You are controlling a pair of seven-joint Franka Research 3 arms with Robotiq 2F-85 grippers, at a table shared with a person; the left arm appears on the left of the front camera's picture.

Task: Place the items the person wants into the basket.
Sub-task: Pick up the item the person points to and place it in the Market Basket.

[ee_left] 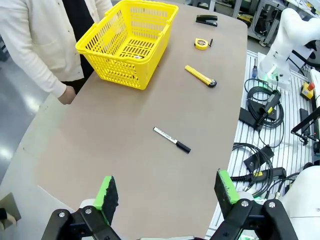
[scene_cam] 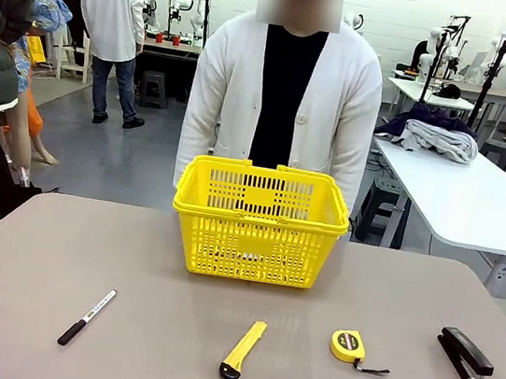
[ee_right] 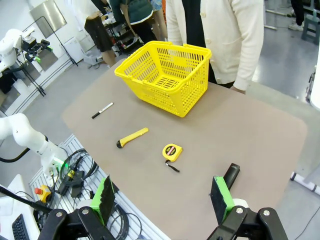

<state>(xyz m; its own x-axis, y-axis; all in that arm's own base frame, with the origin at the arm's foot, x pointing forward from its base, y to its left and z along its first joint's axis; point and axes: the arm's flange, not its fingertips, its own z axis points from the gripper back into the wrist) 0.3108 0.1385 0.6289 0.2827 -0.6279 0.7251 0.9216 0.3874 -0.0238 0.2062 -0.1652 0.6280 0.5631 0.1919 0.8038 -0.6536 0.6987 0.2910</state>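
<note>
Front view: I read the basket centred far across the table, in front of the person. The marker, utility knife, tape measure and stapler lie in one spaced near row, presumably for single picks.

Left wrist view: the left gripper is wide open and empty. The marker lies ahead between its fingers (nearest candidate).

Right wrist view: the right gripper is likewise open and empty. The tape measure lies ahead between its fingers. The stapler is partly hidden behind one pad in this view.
</note>
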